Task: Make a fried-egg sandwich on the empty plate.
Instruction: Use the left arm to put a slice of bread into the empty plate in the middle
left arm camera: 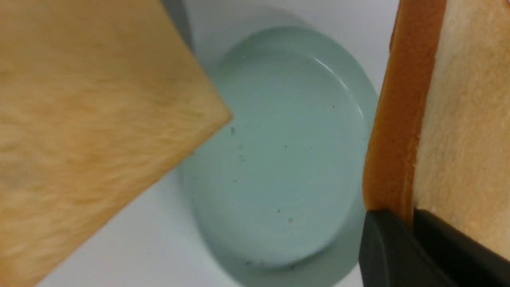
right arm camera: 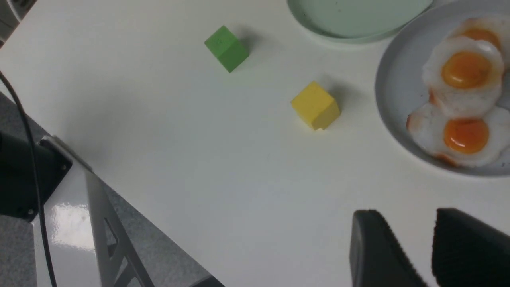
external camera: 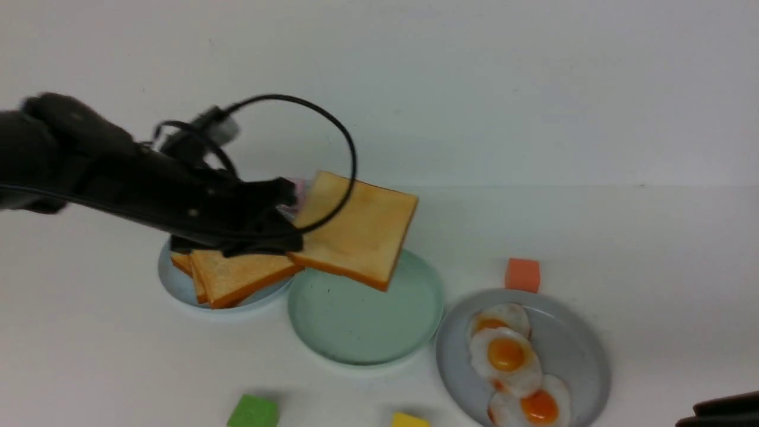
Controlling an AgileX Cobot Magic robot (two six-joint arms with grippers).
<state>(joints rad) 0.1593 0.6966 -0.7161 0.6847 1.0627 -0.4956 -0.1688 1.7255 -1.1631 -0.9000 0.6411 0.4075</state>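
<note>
My left gripper (external camera: pixel 295 225) is shut on one edge of a golden toast slice (external camera: pixel 362 228), which hangs tilted over the far left part of the empty mint-green plate (external camera: pixel 367 320). In the left wrist view the fingers (left arm camera: pixel 398 243) pinch the slice's orange crust (left arm camera: pixel 402 107) above the plate (left arm camera: pixel 279 159). More toast slices (external camera: pixel 237 276) lie stacked on a pale blue plate (external camera: pixel 172 281). Three fried eggs (external camera: pixel 507 356) lie on the grey plate (external camera: pixel 581 356). My right gripper (right arm camera: pixel 408 215) stands open and empty over bare table, near the eggs (right arm camera: pixel 464 71).
An orange cube (external camera: pixel 522 275) sits behind the grey plate. A green cube (external camera: pixel 254 411) and a yellow cube (external camera: pixel 409 420) lie near the front edge. The table's edge (right arm camera: pixel 119 175) and a metal frame show in the right wrist view.
</note>
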